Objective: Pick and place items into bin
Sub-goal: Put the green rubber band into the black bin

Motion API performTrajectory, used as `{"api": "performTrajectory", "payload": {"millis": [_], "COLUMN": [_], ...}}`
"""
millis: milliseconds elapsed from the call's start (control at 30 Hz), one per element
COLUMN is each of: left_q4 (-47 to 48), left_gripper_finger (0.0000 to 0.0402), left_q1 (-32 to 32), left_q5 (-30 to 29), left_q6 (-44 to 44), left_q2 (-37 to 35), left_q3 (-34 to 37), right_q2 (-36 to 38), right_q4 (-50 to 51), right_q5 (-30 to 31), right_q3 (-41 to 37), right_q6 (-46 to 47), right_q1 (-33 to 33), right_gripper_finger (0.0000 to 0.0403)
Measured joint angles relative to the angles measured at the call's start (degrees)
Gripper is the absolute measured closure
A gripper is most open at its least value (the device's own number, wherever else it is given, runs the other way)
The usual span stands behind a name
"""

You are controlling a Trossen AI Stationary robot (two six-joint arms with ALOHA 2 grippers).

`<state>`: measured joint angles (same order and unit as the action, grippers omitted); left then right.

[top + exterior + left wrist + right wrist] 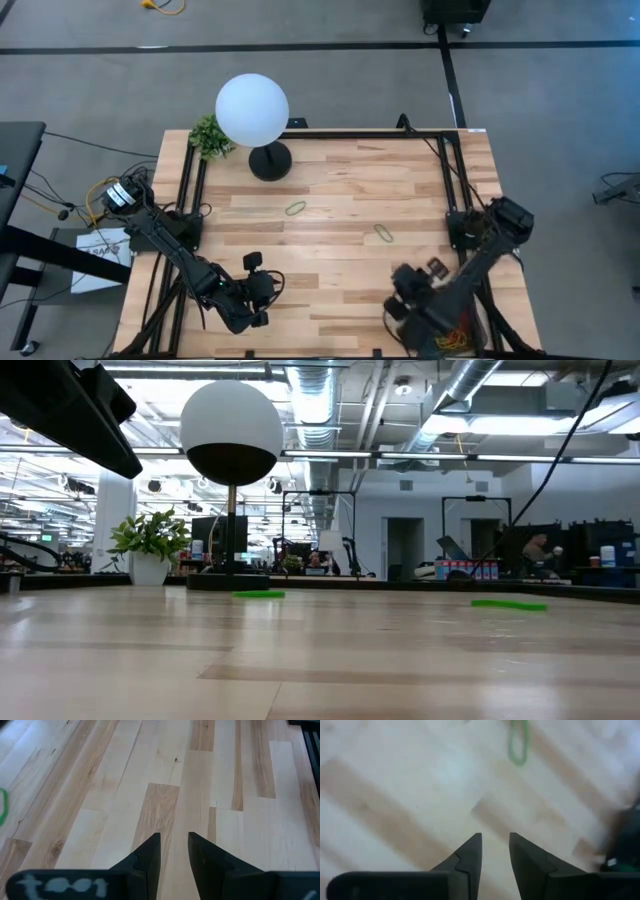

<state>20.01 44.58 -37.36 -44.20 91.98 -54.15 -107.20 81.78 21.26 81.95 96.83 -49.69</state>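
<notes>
Green rubber-band loops, two of them, are seen lying loose on the wooden table, well apart, mid-table. The bin, already holding coloured bands, is largely hidden beneath the right arm at the near right corner. Both the right gripper and the left gripper are held slightly parted, grasping nothing. A fresh reach toward the nearer loop is judged due.

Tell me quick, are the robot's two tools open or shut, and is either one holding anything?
Left tool: slightly open, holding nothing, above the pale wooden plank table.
Right tool: slightly open, holding nothing.
</notes>
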Motion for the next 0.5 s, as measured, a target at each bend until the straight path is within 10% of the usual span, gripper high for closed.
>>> {"api": "performTrajectory", "payload": {"millis": [500], "left_q4": [0.0], "left_gripper_finger": [0.0312], "left_q1": [0.0], "left_q5": [0.8], "left_q6": [0.0], "left_q2": [0.0], "left_q3": [0.0], "right_q2": [0.1], "right_q4": [4.0], "right_q5": [-4.2], "right_q3": [0.0], "right_q6": [-30.5], "right_q1": [19.3], "right_gripper_finger": [0.031]}}
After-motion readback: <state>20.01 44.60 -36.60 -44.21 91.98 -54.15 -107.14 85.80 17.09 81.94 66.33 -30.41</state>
